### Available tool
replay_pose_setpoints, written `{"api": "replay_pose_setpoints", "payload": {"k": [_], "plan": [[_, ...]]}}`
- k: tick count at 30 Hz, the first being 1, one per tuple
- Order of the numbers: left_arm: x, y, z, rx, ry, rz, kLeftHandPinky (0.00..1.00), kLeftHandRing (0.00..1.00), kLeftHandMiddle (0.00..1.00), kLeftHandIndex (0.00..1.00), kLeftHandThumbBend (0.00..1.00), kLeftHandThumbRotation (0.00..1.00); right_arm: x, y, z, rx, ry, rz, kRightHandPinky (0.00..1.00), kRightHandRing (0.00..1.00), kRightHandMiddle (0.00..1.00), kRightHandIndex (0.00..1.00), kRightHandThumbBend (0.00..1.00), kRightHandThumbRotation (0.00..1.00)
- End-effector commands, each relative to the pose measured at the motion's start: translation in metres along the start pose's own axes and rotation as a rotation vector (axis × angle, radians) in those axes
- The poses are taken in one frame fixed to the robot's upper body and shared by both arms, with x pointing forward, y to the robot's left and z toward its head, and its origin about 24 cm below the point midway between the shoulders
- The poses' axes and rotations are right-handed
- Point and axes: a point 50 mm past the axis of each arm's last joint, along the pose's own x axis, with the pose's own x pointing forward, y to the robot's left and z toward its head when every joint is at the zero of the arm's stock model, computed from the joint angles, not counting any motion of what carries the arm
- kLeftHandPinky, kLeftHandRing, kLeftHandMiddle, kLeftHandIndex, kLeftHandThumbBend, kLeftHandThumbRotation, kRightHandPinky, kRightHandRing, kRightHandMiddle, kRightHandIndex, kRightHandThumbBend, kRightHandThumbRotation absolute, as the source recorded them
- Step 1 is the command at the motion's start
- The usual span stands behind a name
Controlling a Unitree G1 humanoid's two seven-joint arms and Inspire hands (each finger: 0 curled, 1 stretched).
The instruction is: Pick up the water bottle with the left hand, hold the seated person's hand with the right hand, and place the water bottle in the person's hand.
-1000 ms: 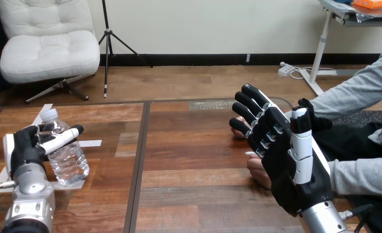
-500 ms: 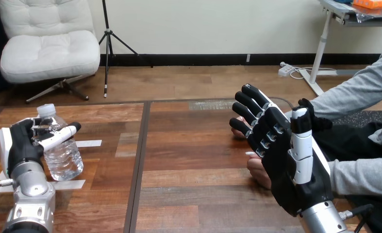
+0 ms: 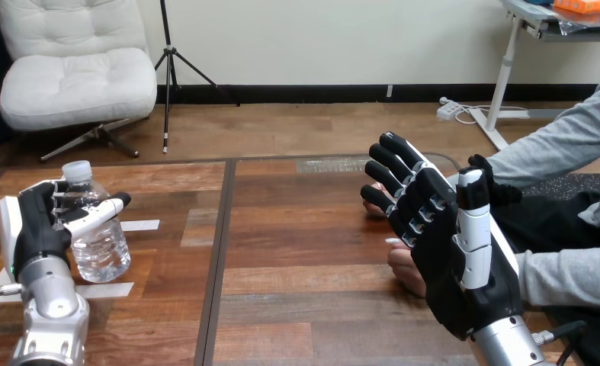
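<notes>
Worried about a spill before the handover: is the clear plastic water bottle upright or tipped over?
Upright. The clear plastic water bottle is near vertical, white cap on top, with the left hand curled round it.

Clear water bottle (image 3: 102, 252), upright, far left

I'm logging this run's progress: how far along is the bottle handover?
Done: the left hand has thumb and fingers curled round the water bottle at the table's left; whether it is lifted is unclear. In hand: the right hand stands open close by the person's hand, fingers not curled round it. Left: hold that hand, carry the bottle across, place it there.
</notes>
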Motion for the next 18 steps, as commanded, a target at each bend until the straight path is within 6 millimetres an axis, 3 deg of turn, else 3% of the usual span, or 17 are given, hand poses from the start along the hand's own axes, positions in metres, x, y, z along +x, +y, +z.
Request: {"api": "replay_pose_setpoints", "payload": {"k": [1,18], "plan": [[0.0057,0.0006,0.0342,0.0,-0.181,0.029,0.43,0.46,0.5,0.49,0.73,0.0,0.0108,0.0026,0.018,-0.018,-0.095,0.025,0.91,0.95,0.93,0.91,0.77,1.0],[0.0002,-0.0025,0.034,-0.002,-0.263,0.046,0.44,0.46,0.49,0.48,0.73,0.0,0.0117,0.002,0.0172,-0.019,-0.092,0.023,0.91,0.95,0.93,0.91,0.77,1.0]]}}
